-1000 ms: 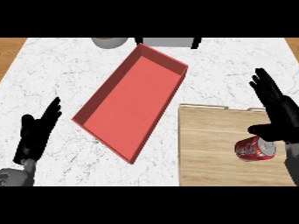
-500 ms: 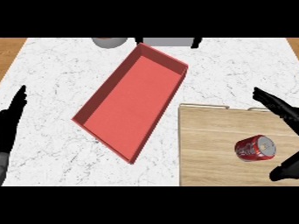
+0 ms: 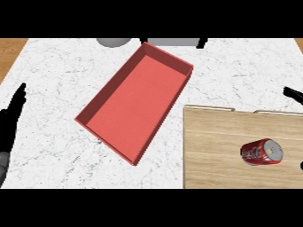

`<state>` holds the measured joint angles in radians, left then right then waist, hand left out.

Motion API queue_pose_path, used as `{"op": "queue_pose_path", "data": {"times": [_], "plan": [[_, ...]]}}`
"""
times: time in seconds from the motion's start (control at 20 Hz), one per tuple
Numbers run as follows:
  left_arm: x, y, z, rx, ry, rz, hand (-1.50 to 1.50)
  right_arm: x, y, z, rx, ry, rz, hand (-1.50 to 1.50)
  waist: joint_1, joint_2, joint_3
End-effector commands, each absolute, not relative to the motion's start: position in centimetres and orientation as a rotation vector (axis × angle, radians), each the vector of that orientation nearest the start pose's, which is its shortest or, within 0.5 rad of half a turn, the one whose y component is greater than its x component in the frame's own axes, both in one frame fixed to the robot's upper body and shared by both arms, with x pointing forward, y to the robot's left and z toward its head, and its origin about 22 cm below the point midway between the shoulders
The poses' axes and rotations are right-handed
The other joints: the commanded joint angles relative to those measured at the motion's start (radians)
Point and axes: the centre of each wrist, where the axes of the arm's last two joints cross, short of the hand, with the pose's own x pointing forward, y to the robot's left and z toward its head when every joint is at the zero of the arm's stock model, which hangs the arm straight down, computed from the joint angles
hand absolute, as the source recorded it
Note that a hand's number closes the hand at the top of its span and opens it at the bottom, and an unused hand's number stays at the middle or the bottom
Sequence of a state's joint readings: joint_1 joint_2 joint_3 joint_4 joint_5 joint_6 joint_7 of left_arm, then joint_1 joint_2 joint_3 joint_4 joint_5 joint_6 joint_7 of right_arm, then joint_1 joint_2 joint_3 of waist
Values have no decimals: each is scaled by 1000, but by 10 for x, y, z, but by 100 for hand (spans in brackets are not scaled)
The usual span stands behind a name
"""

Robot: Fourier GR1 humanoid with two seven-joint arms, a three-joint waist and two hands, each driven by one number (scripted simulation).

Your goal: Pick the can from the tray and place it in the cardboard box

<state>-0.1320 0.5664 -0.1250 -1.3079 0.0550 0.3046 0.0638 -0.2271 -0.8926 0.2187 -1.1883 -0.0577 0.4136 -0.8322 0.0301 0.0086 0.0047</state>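
We see the can (image 3: 262,152) standing upright on the wooden tray (image 3: 223,126), in the tray's right part, nearer its near side. Silver end faces up, red label left. It touches no tray wall.

The tray sits at the near right of the white marble counter (image 3: 56,84). Just left of it the red cardboard box lies at a slant, running from near left to far centre. Its right rim is close beside the tray's far left corner.

Our right hand (image 3: 301,97) shows only at the right edge: one straight finger over the tray's far right corner & the thumb tip lower down, right of the can. It's spread wide w/ nothing in it, and the can lies apart from it.

Our left hand (image 3: 6,123) rests at the left edge, fingers straight & together, pointing far. It has hold of nothing and is well apart from the box.

At the far edge a grey round obj (image 3: 115,41) & a grey block (image 3: 173,42) are partly cut off.
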Motion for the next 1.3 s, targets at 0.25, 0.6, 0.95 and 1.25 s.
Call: {"op": "queue_pose_path", "data": {"times": [0.25, 0.6, 0.95, 1.25], "plan": [[279, 340, 28, 603, -1383, -237, 0, 310, -418, 123, 96, -1623, 1588, -150, 8, -1, -3], [259, 360, 23, 629, -1369, -236, 0, 317, -376, 122, 61, -1410, 1840, -150, -7, -9, -5], [264, 359, 8, 645, -1360, -214, 0, 336, -361, 123, 10, -1358, 1904, -150, -20, -7, -5], [274, 350, 14, 640, -1366, -218, 0, 333, -353, 114, 7, -1350, 1927, -150, -27, -8, -5]]}}
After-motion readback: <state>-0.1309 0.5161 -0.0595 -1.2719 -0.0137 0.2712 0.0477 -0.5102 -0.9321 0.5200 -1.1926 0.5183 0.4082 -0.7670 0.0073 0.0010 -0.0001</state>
